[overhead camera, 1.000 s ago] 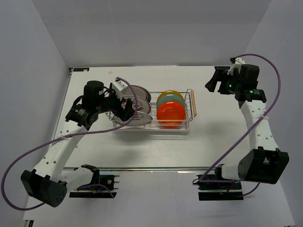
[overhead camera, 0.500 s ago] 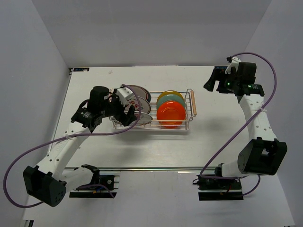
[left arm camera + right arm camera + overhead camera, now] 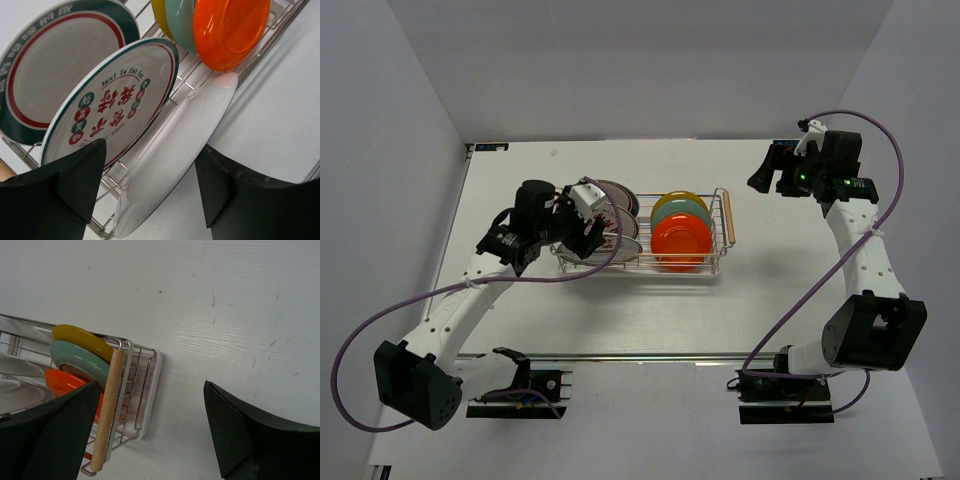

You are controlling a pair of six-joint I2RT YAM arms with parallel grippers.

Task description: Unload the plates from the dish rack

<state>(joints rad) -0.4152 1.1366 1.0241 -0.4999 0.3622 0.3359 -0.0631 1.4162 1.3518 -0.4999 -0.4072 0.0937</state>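
Observation:
The silver wire dish rack [image 3: 719, 262] stands mid-table, with a wooden handle [image 3: 727, 218] at its right end. Orange [image 3: 682, 240], teal [image 3: 688, 211] and yellow [image 3: 675, 197] plates stand in its right half. Dark-rimmed white plates [image 3: 612, 197] stand in its left half. In the left wrist view a red-ringed plate [image 3: 55, 65] and a plate with red characters [image 3: 115, 100] stand behind a white plate seen from its back [image 3: 175, 150]. That plate leans over the rack's near side. My left gripper [image 3: 588, 238] is open with this plate's rim between its fingers [image 3: 75, 185]. My right gripper [image 3: 767, 178] is open and empty, up beyond the rack's right end.
The right wrist view shows the rack's handle [image 3: 110, 410], the yellow [image 3: 80, 336], teal [image 3: 80, 362] and orange [image 3: 62, 382] plates, and bare white table [image 3: 225, 315] beside them. Purple cables hang from both arms. Grey walls stand on three sides of the table.
My left gripper has moved lower over the rack's left end and the leaning plate. My right arm shifted slightly, then stayed still.

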